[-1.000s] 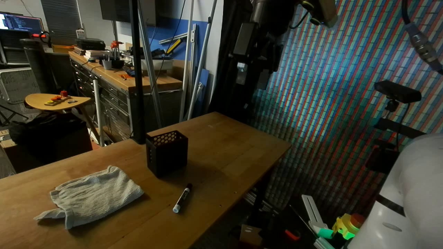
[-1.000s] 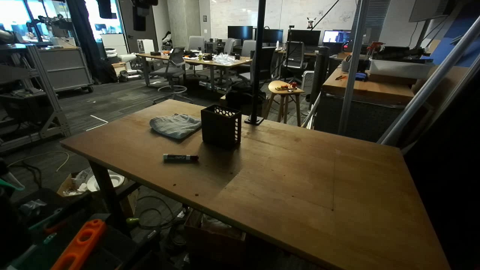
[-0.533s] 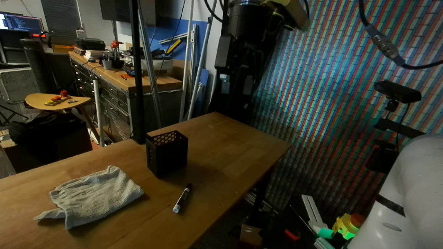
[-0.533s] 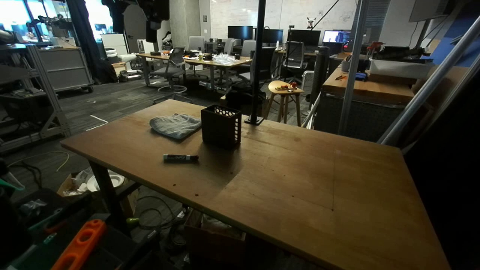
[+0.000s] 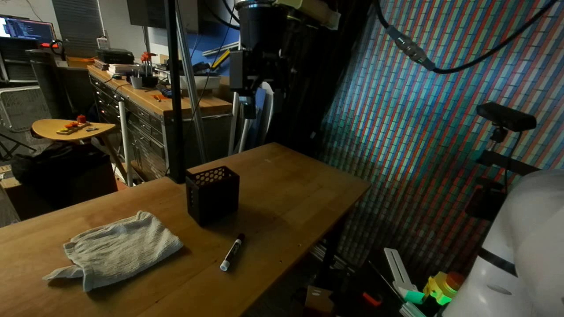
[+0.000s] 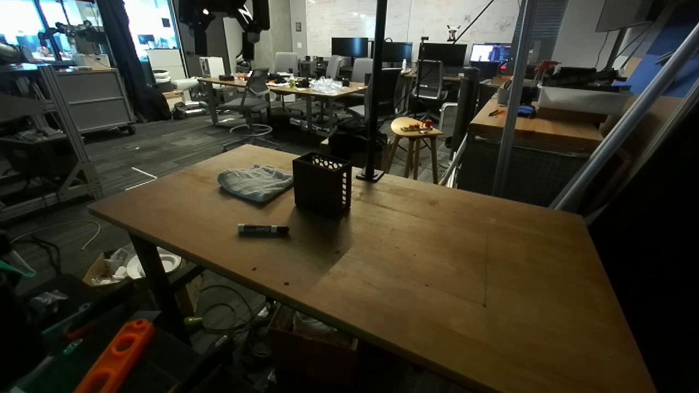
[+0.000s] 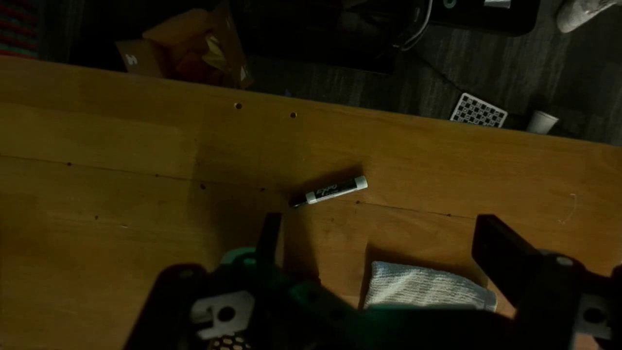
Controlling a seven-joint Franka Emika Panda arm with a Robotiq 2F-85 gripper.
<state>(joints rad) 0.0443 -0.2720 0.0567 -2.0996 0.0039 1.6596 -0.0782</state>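
Since the earlier frames the gripper (image 6: 224,53) has moved across; now it hangs high above the desk (image 5: 299,189), its jaws standing wide apart. The marker (image 7: 335,189) lies on this desk, its lettering too blurred for sure reading. Open wood separates it from the black basket (image 5: 213,200), the grey cloth (image 5: 121,253) and the desk's edge.

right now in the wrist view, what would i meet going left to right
Open cardboard box → marker → pale cloth → white cup-shaped object.
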